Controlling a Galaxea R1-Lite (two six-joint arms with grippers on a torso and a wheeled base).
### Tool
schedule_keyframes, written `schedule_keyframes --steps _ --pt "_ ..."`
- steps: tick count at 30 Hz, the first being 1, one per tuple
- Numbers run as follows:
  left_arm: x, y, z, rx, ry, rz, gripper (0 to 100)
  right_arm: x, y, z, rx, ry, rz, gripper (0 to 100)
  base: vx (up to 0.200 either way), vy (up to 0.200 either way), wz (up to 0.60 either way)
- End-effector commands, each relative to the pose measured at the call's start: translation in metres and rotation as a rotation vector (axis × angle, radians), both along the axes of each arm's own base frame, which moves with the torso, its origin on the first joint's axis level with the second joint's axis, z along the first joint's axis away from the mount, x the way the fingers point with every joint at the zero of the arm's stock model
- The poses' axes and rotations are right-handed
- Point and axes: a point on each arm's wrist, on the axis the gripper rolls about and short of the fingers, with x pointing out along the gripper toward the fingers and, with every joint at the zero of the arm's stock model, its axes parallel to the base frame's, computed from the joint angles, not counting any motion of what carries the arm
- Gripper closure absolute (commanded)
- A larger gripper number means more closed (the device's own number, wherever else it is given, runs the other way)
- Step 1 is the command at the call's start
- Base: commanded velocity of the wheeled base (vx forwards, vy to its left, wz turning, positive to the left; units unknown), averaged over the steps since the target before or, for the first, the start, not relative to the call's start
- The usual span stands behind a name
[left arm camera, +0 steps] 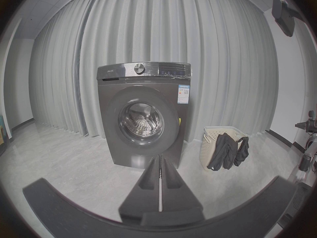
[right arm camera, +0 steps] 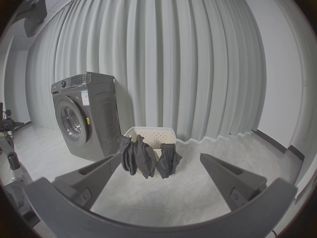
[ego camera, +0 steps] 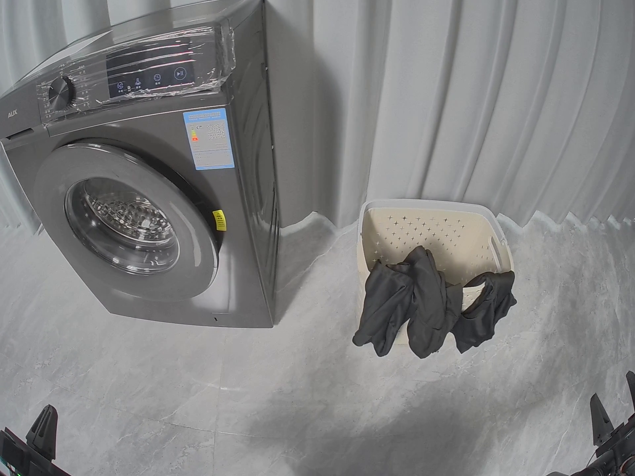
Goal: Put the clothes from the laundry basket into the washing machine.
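Nothing is loaded yet. Dark clothes (ego camera: 423,299) drape over the basket (ego camera: 430,233) rim, centre right. The washer (ego camera: 139,186), upper left, has its door closed. The left gripper (left arm camera: 160,157) is closed and empty, the right gripper (right arm camera: 160,156) spread wide, both far from the clothes.

Washer (ego camera: 165,133), front face, markings:
- Brand mark (ego camera: 11,114): short word in light letters at the top corner.
- Label (ego camera: 209,139): blue and white, on the upper front beside the door (ego camera: 126,226). It carries a stepped coloured scale and blocks of fine print too small to read.
- Sticker (ego camera: 219,220): yellow, at the door's rim, with dark print that cannot be read.
- Panel (ego camera: 151,77): under plastic wrap (ego camera: 218,54), with a row of lit icons, one a play-pause sign.
- Dial (ego camera: 59,93): ringed with tiny marks that cannot be read.
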Motion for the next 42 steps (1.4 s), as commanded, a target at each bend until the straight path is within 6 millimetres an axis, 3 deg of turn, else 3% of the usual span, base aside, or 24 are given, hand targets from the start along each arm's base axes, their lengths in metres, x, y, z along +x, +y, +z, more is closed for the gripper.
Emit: schedule_keyframes --steps 1,24,42 --pt "-0.0002 0.0 -0.0049 0.001 -0.002 0.001 100 0.0 0.0 -0.005 0.0 0.0 -0.001 0 0.0 -0.2 0.0" --pt "-0.0002 0.0 -0.0049 0.002 -0.002 0.001 100 0.0 0.0 -0.005 0.0 0.0 0.001 0 0.0 -0.2 0.0" --pt "-0.0002 0.0 -0.0049 0.001 -0.002 -0.001 100 0.0 0.0 -0.005 0.0 0.0 -0.001 0 0.0 0.0 0.0"
